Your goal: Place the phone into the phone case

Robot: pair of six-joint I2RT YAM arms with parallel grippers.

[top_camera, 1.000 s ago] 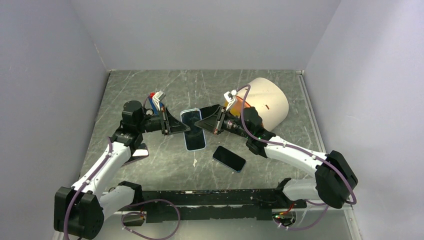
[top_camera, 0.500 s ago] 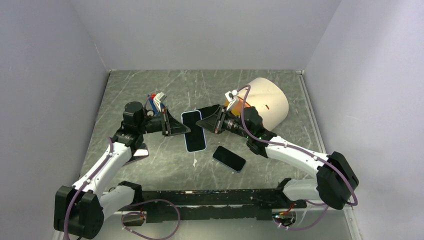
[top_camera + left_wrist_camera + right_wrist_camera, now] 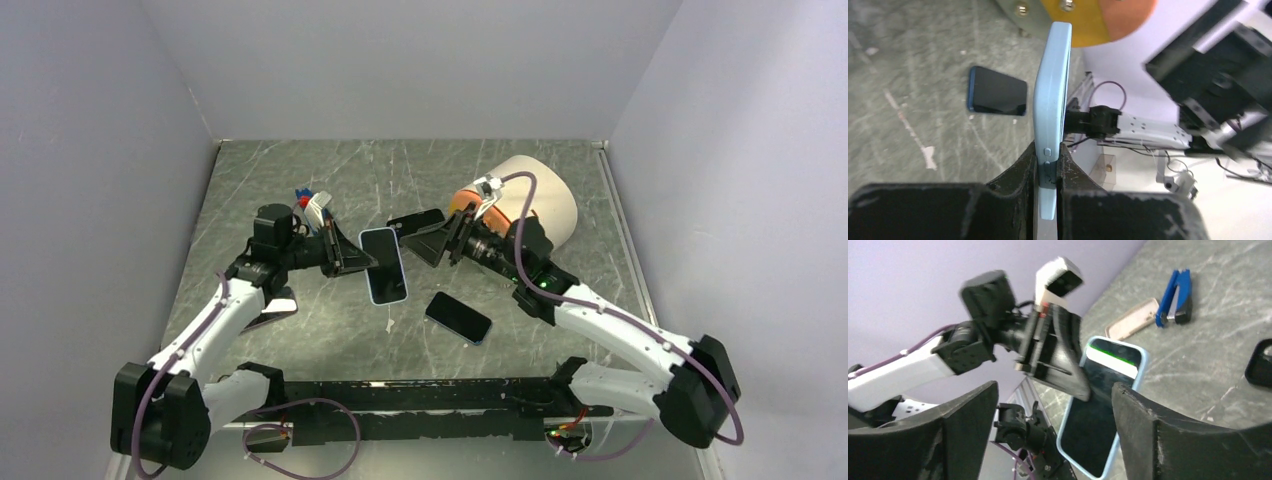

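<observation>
Nearby, on the grey marbled table (image 3: 330, 335), a dark phone (image 3: 458, 317) is seen lying flat, screen up, a little right of centre and apart from both arms. A beige cylinder (image 3: 540, 195) with an orange end is set behind the right arm. A blue stapler (image 3: 1175, 299) is laid on the far left part of the table, with a pinkish case (image 3: 1131, 320) lying open side up near it. The light-blue phone case (image 3: 1052, 95) is pinched across its faces, at one long edge, by the left gripper (image 3: 1048, 162), whose jaws are pressed tight on it. The case is held clear of the table at the middle of the scene. A phone (image 3: 1098, 430) with a dark screen is seen seated inside the case's rim. The right gripper (image 3: 418, 236) is spread wide just beside the case's far right corner. No contact with the case can be made out, and its jaws are seen empty.
</observation>
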